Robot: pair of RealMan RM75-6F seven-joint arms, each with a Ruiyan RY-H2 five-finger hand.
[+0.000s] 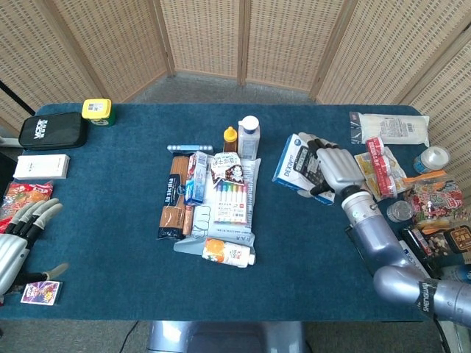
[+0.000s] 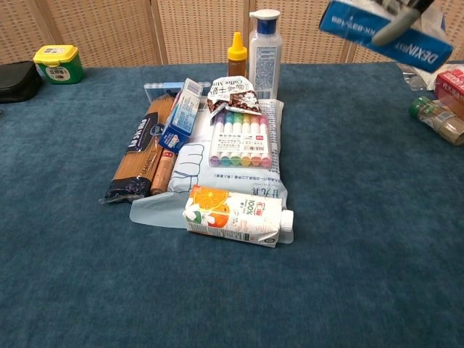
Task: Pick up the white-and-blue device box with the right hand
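The white-and-blue device box (image 1: 293, 163) hangs in the air above the right half of the table, held up by my right hand (image 1: 333, 169). In the chest view the box (image 2: 362, 30) shows at the top right edge, its blue side facing the camera, with a finger (image 2: 400, 23) of that hand across it. My left hand (image 1: 16, 243) rests at the table's left edge, its fingers spread and holding nothing.
A central cluster holds spaghetti packs (image 1: 173, 197), a marker set (image 1: 231, 201), a juice carton (image 1: 228, 252), a squeeze bottle (image 1: 230, 137) and a white bottle (image 1: 249, 137). Snack packs and jars (image 1: 383, 170) crowd the right edge. A black case (image 1: 51, 131), a white box (image 1: 41, 166) and a yellow tub (image 1: 96, 111) lie at the left.
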